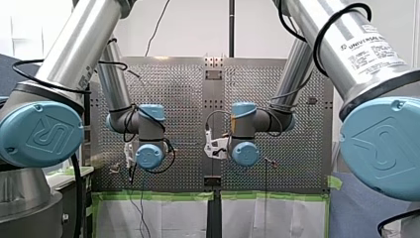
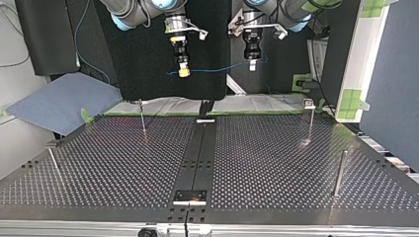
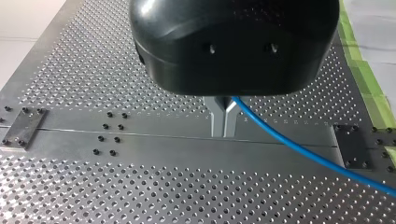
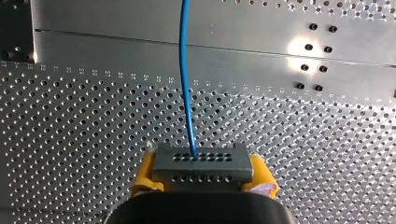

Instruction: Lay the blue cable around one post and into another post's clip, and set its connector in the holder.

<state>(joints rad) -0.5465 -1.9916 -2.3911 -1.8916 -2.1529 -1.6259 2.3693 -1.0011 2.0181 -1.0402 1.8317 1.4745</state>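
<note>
A pale wall [image 1: 198, 29] stands beyond the perforated desk [image 2: 276, 163]. Green tape [image 1: 158, 196] edges white sheeting [image 1: 168, 218], perhaps paper. A blue cloth [image 2: 64, 101] lies beside the desk.

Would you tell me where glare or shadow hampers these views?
Right wrist view: glare on the table, clear of the cable and connector. Left wrist view: the left gripper shades its own fingers. Top view: black backdrop behind the cable.

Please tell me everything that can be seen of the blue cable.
The blue cable is thin, smooth and looks plastic-coated. It hangs in the air above the table, stretched with slight sag between both claws. One end enters a dark grey connector with rows of holes, gripped by my right claw; my left claw pinches it farther along.
</note>
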